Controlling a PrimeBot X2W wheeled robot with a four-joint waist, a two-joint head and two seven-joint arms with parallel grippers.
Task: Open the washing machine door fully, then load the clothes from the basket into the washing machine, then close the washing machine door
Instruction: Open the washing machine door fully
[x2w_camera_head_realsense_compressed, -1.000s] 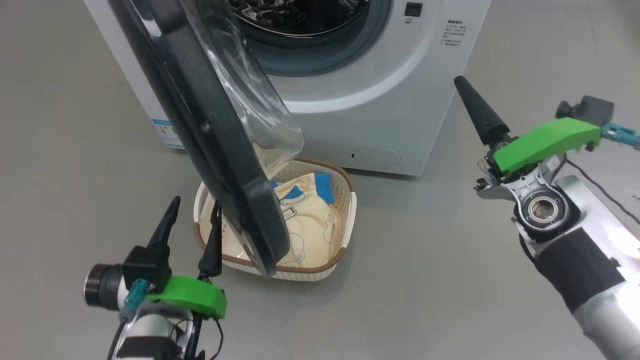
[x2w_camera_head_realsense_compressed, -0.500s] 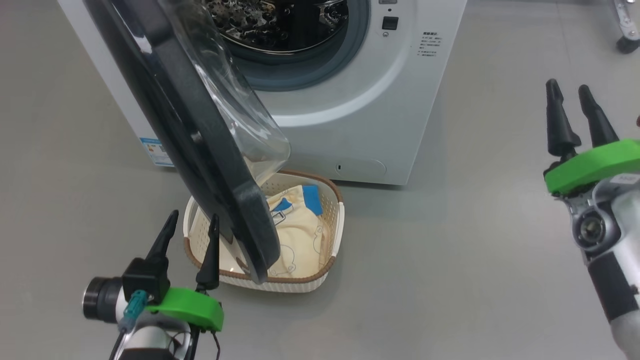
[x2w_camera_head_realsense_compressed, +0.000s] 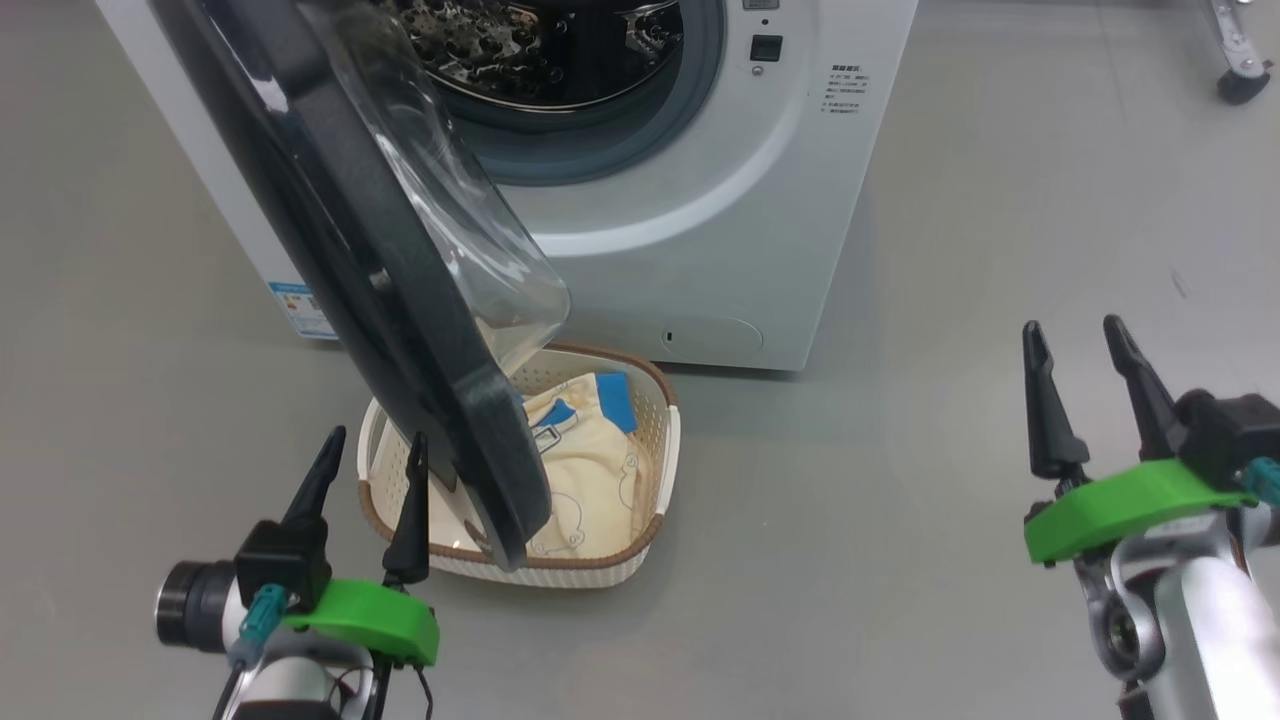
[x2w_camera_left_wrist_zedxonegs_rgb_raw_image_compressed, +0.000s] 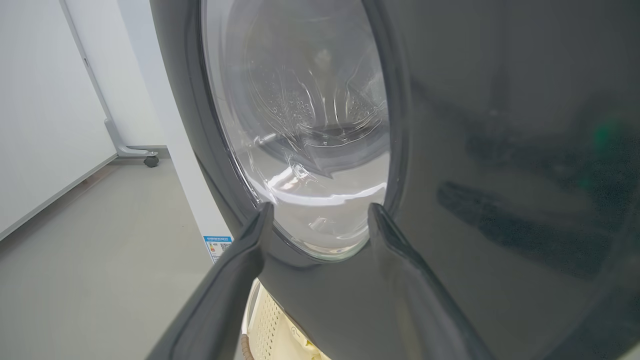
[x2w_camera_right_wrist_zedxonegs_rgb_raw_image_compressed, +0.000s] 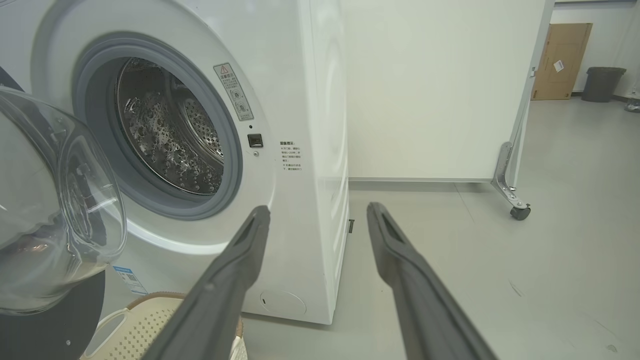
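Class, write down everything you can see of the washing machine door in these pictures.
The door is a large round panel with a glossy black frame and a bulging clear glass bowl at its centre. It stands open, swung out from the machine, seen nearly edge-on in the head view, its lower edge over the basket, hiding part of the clothes. The open left gripper points at its outer face, close by; whether they touch cannot be told.
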